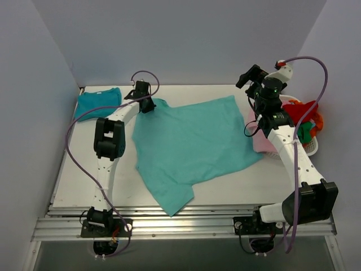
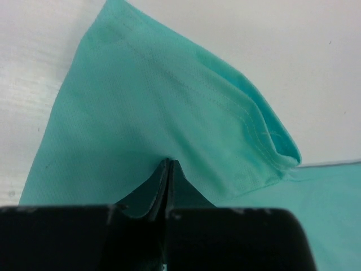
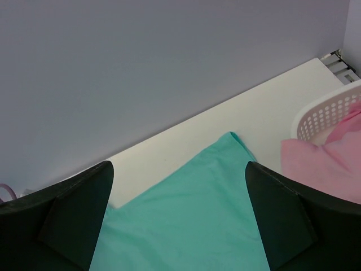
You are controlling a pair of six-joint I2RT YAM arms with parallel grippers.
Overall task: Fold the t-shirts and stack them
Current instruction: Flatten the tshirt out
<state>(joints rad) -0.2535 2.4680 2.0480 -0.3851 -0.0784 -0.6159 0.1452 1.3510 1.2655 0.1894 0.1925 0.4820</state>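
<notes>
A light turquoise t-shirt (image 1: 192, 144) lies spread out flat in the middle of the table. A darker teal-blue t-shirt (image 1: 98, 103) lies folded at the back left corner. My left gripper (image 1: 145, 103) is at the turquoise shirt's back left sleeve. In the left wrist view its jaws (image 2: 168, 165) are pressed together on the sleeve cloth (image 2: 169, 101). My right gripper (image 1: 250, 76) is raised above the shirt's back right corner, open and empty. In the right wrist view (image 3: 179, 214) that corner (image 3: 225, 152) lies below, between the spread fingers.
A white perforated basket (image 1: 311, 148) stands at the right edge, holding pink (image 1: 260, 140), red (image 1: 302, 110) and green garments. It shows in the right wrist view (image 3: 321, 113) with the pink cloth (image 3: 321, 164) hanging over its rim. Walls close the back and sides.
</notes>
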